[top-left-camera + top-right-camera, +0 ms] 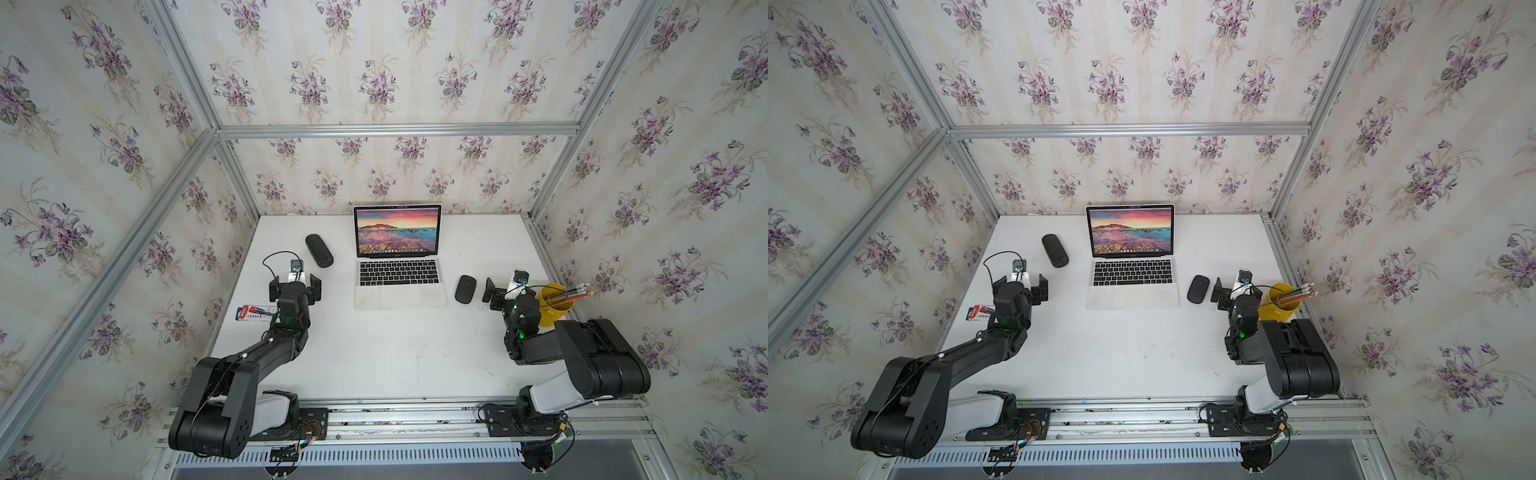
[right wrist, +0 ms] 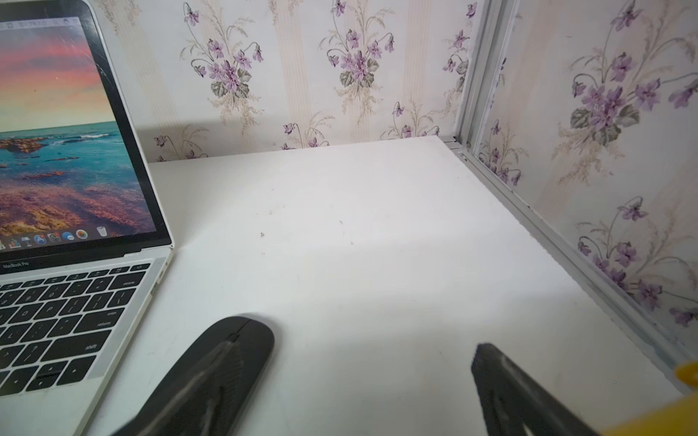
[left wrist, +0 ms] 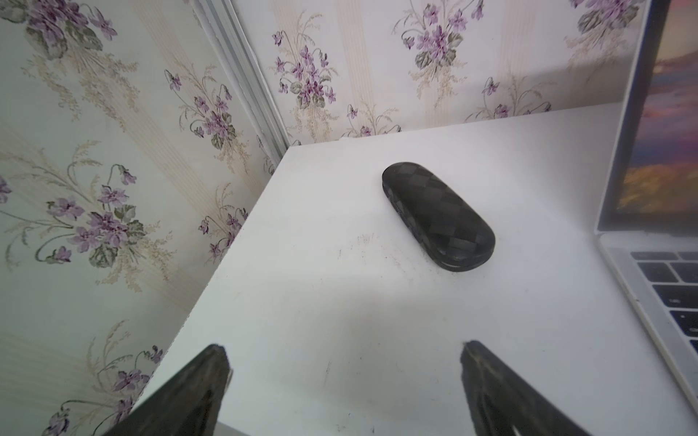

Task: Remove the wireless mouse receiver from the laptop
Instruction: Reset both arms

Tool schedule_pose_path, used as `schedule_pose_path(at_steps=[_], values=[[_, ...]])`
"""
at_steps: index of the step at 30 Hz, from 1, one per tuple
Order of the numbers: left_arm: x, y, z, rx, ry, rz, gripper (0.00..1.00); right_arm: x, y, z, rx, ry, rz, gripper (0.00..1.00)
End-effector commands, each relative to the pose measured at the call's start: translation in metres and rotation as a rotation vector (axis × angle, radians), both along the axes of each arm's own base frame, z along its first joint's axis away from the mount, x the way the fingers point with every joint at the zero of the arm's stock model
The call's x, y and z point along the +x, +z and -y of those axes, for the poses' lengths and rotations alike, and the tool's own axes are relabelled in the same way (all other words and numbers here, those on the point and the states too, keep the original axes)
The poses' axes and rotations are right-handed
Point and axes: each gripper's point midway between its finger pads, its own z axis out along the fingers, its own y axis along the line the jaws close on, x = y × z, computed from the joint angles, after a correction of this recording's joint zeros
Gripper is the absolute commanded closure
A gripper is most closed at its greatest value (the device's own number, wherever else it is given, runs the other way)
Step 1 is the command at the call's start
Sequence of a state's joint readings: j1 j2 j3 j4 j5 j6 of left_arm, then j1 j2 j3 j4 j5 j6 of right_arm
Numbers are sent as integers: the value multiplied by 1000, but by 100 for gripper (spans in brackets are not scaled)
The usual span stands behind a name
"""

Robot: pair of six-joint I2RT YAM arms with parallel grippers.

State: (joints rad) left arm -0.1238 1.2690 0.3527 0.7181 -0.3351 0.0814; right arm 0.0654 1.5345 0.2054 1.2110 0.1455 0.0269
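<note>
Left end effector [image 3: 343,356] and right end effector [image 2: 355,353] gape empty, arms bent, flanking the laptop [image 1: 399,272].

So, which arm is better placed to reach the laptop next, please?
Probably left: the open left gripper has bare table up to the laptop; the mouse lies between it and the right gripper. The receiver isn't discernible.

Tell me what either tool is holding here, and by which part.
Nothing is held: the left tool and the right tool both stand open with empty gaps.
</note>
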Motion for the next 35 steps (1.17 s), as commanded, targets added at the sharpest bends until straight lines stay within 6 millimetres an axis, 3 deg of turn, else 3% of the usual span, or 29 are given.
schedule_pose_path(at_steps=[1,5,8,9,12,15,35], values=[[4,23,11,-13,-69,93,1,4,27,4,-5,-21,124,0],[-1,-9,17,-25,-111,46,1,5,22,4,0,-22,94,0],[21,-39,35,15,-228,24,1,5,26,4,-1,-23,114,0],[24,-39,28,4,-195,40,1,5,21,4,2,-22,83,0],[26,-50,31,-65,-237,-120,1,5,26,4,-1,-23,110,0],[30,-48,22,-73,-214,-49,1,4,26,4,-1,-23,115,0],[30,-48,22,-78,-210,-66,1,5,26,4,0,-22,110,0]])
